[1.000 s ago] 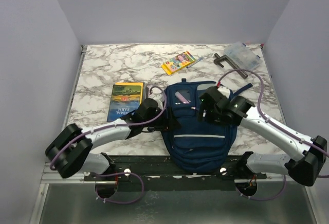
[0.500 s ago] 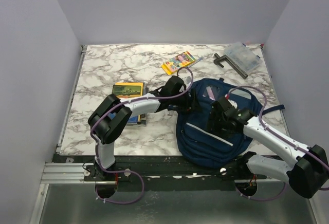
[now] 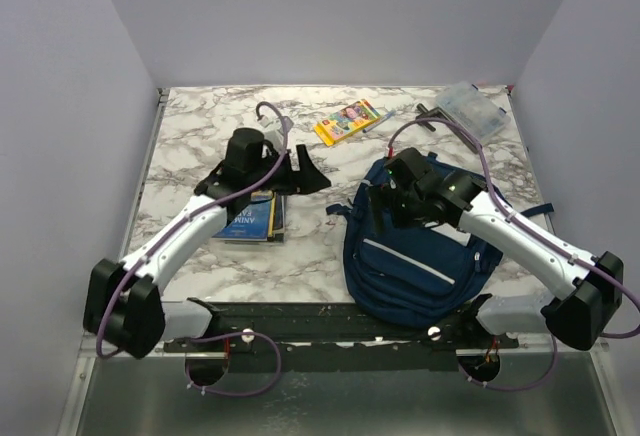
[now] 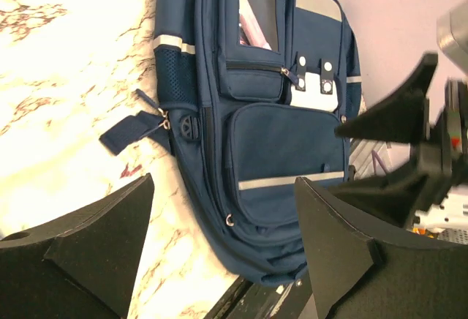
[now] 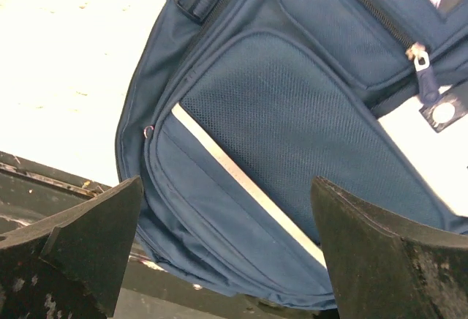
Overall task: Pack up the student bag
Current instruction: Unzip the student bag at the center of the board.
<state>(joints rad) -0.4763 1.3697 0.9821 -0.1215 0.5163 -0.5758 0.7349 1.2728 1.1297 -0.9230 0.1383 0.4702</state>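
Looking at the top view, you have the large navy blue fabric backpack (image 3: 415, 271) lying flat, front pockets up, on the near right part of the white marble-pattern desk (image 3: 200, 126), one end at the near edge. Your right claw (image 5: 227, 184) hangs over its left side, fingers spread wide, nothing between them. Can't tell if it touches the fabric. Your left claw (image 4: 223, 184) is also spread and empty, above bare desk left of the backpack, apart from it. Under that arm lies a blue-and-yellow paperback book (image 3: 248, 218). A yellow crayon box (image 3: 347, 122) and a clear plastic case (image 3: 472, 106) sit farther back.
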